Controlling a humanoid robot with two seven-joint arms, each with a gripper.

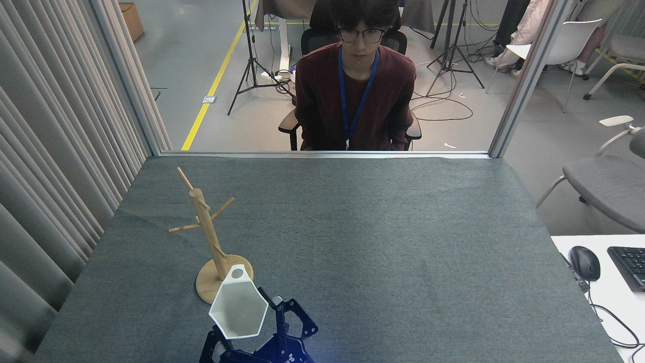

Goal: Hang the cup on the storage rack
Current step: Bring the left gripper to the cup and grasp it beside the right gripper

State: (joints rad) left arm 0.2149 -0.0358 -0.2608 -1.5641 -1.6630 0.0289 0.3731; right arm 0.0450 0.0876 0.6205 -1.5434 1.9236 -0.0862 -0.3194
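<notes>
- The broad table covered in dark grey felt-like cloth [383,242] filled most of the view, bounded on the left by pale pleated curtains [55,151].
- A person in a dark red top with a blue lanyard [355,96] sat in a black chair just beyond the far edge of the table, facing it.
- At the right edge, a white desk carried a black computer mouse [584,263] and the corner of a black keyboard [630,266].
- The light wooden mug tree, a slim upright post with angled pegs on a round disc base [206,227], stood on the near left part of the cloth, with nothing hung on its pegs.
- Both grippers, dark blue and black, showed close together at the bottom edge; the right one's fingers were clamped on the cup from either side.
- The white faceted cup with a hexagonal rim [238,311] was held above the cloth, its mouth tilted towards the camera, overlapping the near right edge of the disc base.
- Its small loop handle with a round hole [237,273] pointed away towards the post, low beside it and below the pegs.
</notes>
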